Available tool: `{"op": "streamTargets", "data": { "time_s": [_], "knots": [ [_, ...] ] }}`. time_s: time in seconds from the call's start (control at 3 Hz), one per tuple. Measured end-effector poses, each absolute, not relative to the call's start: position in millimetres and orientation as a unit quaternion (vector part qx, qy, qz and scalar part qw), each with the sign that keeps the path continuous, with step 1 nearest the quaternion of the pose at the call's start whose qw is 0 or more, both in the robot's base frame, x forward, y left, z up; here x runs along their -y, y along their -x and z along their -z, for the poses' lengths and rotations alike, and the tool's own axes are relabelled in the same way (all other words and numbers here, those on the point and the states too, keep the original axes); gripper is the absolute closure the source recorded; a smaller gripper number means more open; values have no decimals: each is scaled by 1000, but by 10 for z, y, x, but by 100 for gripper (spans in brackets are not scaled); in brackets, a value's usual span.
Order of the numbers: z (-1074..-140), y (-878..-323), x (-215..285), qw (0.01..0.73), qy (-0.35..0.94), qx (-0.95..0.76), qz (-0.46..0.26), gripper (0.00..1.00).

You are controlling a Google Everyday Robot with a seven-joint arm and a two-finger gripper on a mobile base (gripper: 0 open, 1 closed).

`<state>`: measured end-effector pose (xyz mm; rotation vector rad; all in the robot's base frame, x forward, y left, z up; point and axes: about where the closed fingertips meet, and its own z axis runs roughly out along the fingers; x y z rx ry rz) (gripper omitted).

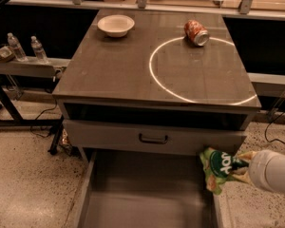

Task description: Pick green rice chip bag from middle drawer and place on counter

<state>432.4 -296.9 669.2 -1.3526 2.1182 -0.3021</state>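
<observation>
**Camera view: bag is out of the drawer, but the lift to the desk has snags ahead**

The hand (242,167) sits at the lower right of the camera view, pinched shut on the right edge of the green rice chip bag (217,169). The bag hangs in the air to the hand's left. It is above the right wall of the open middle drawer (142,198) and just below the right end of the closed drawer front (153,138).

The first risk is the grip itself. The hold looks like a pinch on one edge of crinkly film, with most of the bag dangling free. A quick swing or jerk could let it slide out. It would then probably fall back into the drawer, or onto the speckled floor (28,184) outside the drawer's right wall.

The second risk is a collision on the way up. The bag's top is already close to the drawer front, and the desk (109,70) juts out above it. A straight rise from here could catch the loose end under either edge, crumple it or drag it from the fingers. Pulling outward before lifting seems safer.

The third risk is at the landing. A red soda can (196,32) lies on its side on the white ring (150,65) and would likely roll if brushed. The near part of the desk is well apart from both the can and the white bowl (116,25).
</observation>
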Motion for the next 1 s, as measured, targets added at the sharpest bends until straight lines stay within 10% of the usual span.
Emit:
{"op": "streamTargets", "data": {
  "time_s": [1.0],
  "knots": [
    [-8054, -4448, 3511, 284, 502, -773, 266, 100]
  ]
}}
